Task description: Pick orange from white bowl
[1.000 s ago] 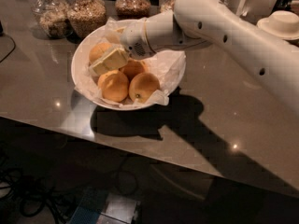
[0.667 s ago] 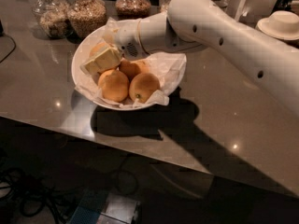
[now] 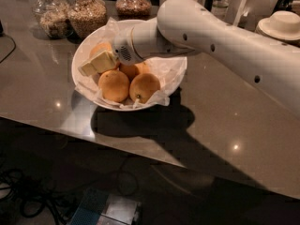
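The white bowl [image 3: 174, 81], wide and lined with crinkled white paper, stands on the grey counter left of centre. Several orange fruits lie in it: a round one at front left [image 3: 114, 85], one at front right [image 3: 144, 87] with a dark stem dot, one in the middle [image 3: 131, 70], and one at back left [image 3: 100, 48]. My gripper [image 3: 96, 63], cream-coloured at the end of the white arm [image 3: 211, 41], reaches in from the right. It sits low inside the bowl's left half, against the back-left orange and partly hiding it.
Glass jars of grains stand behind the bowl [image 3: 49, 15] [image 3: 87, 13] [image 3: 133, 3]. A stack of white plates [image 3: 281, 27] is at the back right. The counter's front edge [image 3: 140, 151] runs below the bowl, with cables on the floor [image 3: 28, 196].
The gripper has moved a little to the left and slightly down inside the bowl, toward the back-left orange. The fruits have not moved.
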Controlling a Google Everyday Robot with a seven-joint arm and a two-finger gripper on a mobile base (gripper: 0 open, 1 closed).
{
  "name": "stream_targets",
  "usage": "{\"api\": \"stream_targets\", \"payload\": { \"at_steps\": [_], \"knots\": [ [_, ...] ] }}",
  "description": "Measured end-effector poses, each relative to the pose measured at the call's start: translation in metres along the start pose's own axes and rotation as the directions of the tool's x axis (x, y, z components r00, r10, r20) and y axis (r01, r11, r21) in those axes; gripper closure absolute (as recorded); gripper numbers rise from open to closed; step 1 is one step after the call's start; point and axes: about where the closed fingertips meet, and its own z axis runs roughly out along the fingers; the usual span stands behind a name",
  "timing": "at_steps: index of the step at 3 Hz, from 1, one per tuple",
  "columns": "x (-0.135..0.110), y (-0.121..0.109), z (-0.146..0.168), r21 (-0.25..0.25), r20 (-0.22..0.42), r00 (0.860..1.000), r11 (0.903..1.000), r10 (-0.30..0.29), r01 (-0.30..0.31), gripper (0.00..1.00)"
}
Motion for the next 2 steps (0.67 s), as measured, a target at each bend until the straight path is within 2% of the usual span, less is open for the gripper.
{"api": "stream_targets", "payload": {
  "at_steps": [1,2],
  "knots": [
    [0.0115,-0.0079,-0.0034,0.072,-0.066,0.997,0.997,0.033,-0.028,0.15],
    [0.0099,-0.0093,-0.0009,0.102,-0.107,0.994,0.9947,0.02,-0.009,0.34]
  ]
}}
